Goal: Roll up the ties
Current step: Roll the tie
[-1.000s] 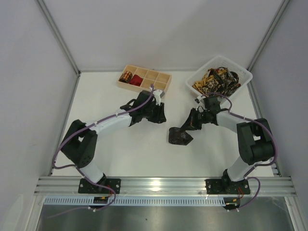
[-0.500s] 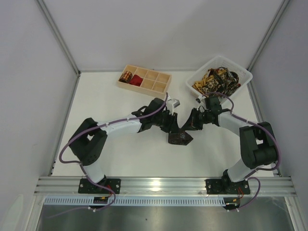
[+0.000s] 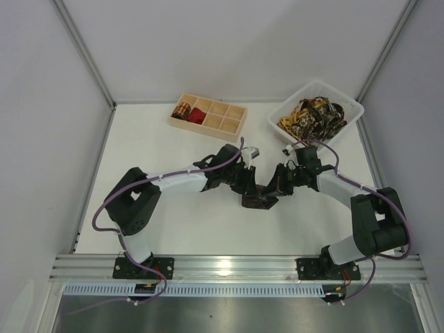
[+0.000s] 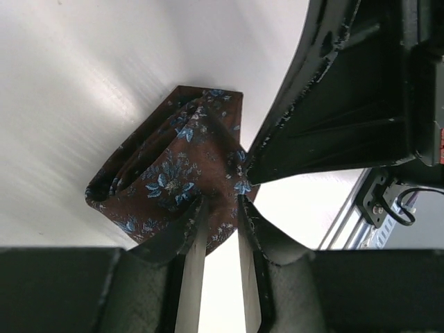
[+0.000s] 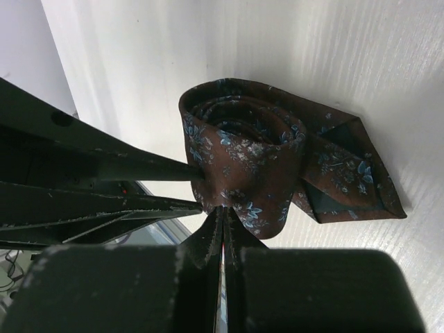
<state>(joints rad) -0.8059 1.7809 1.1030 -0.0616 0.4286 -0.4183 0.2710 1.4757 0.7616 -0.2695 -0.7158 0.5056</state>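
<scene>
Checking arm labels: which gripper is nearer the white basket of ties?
Right. The right gripper pinches the brown tie at mid-table, on the side facing the basket. The left gripper meets the same tie from the opposite side, farther off.

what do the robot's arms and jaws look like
The left arm and right arm match: white tubular links between bulky black joints, each on a black base plate bolted to an aluminium rail. A purple cable runs along each arm, held by pale clips. The jaws are black, flat and tapered, their edges scuffed with pale specks.
</scene>
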